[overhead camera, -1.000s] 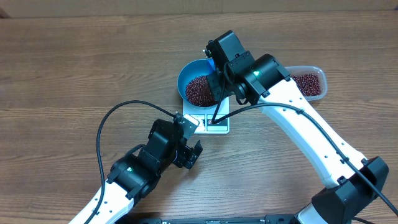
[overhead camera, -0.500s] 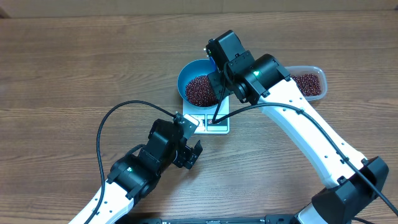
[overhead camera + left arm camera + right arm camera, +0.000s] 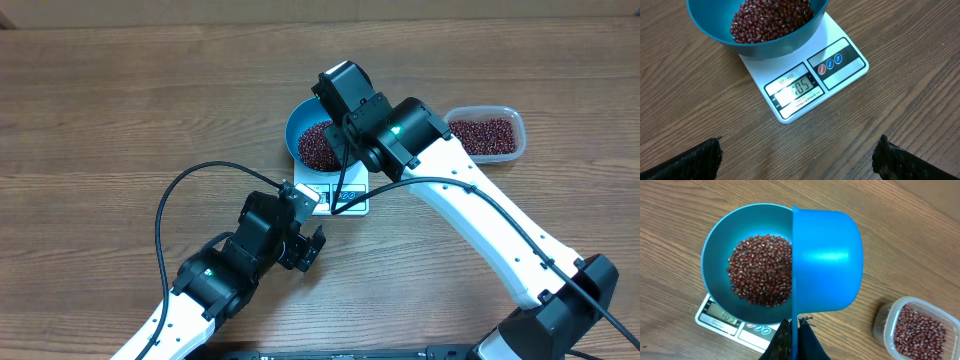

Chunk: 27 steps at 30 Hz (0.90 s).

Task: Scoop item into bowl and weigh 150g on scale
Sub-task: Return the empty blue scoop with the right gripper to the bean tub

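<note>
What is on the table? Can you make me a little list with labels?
bowl: blue, on the scale, holding red beans
scale: white, display seems to read 105
scoop: blue, tipped sideways over the bowl
right gripper: shut on the scoop
left gripper: open, empty, before the scale
tub: clear, more beans inside

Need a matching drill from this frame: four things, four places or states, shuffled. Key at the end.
1. blue bowl
2. blue scoop
3. clear tub
4. left gripper

A. open, empty, in front of the scale
B. off the scale, right of the bowl
C. sitting on the scale
D. tipped over the bowl, clamped in the right gripper

Pairs: 1-C, 2-D, 3-B, 4-A
</note>
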Motion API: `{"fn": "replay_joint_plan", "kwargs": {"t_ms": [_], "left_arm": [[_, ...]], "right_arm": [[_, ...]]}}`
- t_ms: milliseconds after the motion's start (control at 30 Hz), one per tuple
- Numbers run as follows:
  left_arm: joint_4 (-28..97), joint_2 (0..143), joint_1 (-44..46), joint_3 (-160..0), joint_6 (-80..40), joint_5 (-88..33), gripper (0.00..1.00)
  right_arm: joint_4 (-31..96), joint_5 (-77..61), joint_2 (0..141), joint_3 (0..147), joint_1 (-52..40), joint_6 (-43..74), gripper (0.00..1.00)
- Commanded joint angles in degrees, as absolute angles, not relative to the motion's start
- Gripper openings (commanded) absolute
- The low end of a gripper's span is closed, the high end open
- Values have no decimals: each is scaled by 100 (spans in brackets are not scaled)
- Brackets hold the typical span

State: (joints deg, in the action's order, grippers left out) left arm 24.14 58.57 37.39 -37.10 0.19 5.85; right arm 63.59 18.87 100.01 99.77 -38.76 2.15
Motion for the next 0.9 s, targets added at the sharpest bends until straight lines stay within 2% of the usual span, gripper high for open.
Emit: {"fn": "replay_joint_plan", "kwargs": {"t_ms": [0, 267, 433, 867], "left_arm": [[2397, 5885, 3715, -3669, 1, 637, 100], [2399, 5885, 3715, -3669, 1, 639, 100], [2399, 5885, 3715, -3669, 1, 639, 100], [2397, 5885, 3715, -3669, 1, 637, 100]], "right_arm": [[6283, 2097, 9837, 10123, -3898, 242, 4], [6276, 2093, 9837, 10134, -3887, 928, 4], [6698, 2102, 9835, 10344, -3721, 1450, 4], [7583, 2204, 9837, 10648, -1599, 1824, 4]]}}
